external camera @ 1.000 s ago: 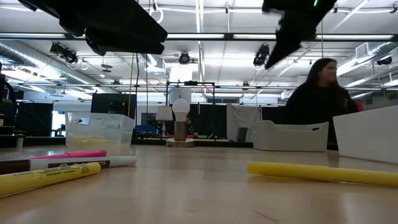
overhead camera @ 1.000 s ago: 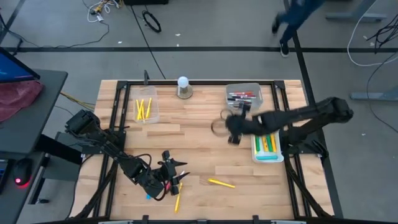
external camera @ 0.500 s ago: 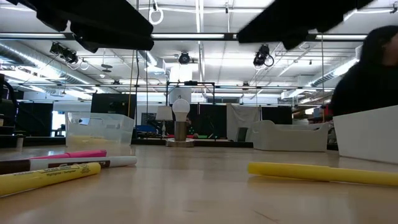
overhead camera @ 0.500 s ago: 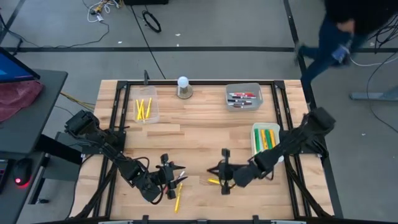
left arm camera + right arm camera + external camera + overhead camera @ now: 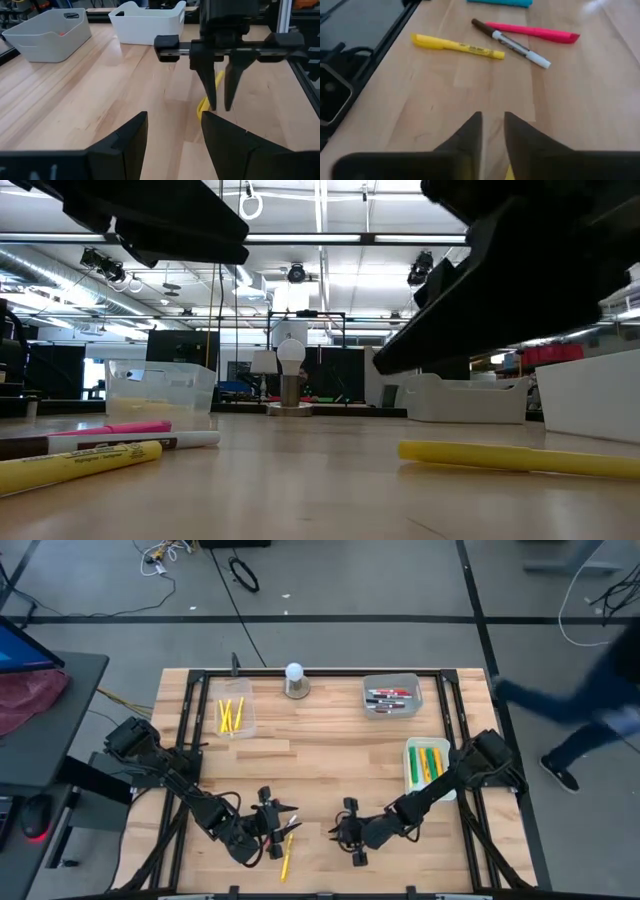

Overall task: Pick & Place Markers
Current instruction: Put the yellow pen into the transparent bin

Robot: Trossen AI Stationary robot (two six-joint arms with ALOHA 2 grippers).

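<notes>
My right gripper (image 5: 345, 836) hangs low over the near middle of the table. Its fingers stand narrowly apart and point down at a yellow marker (image 5: 204, 106), of which a sliver shows between them (image 5: 510, 173). My left gripper (image 5: 278, 828) waits open at the near left, facing the right one, with another yellow marker (image 5: 285, 860) lying on the table beside it. Ahead of the right gripper lie a yellow marker (image 5: 457, 45), a white dark-capped marker (image 5: 512, 45), a pink marker (image 5: 535, 31) and a teal marker (image 5: 500, 2). My right gripper comes at the yellow marker's end (image 5: 202, 107) from above, slanting, with one fingertip (image 5: 212, 100) right beside it. The marker lies flat on the table. I cannot tell whether the fingers touch it.
A clear bin (image 5: 235, 716) with yellow markers stands at the far left. A grey bin (image 5: 392, 696) with markers stands at the far right, and a white bin (image 5: 428, 766) with green and yellow ones at the right. A white knob (image 5: 294, 678) stands at the far middle.
My right gripper has swung from beside the far right bins toward the table's near edge and down. It has tipped nearer to level and now hangs over the yellow marker at the near middle. A person has walked past beyond the table's right side.
</notes>
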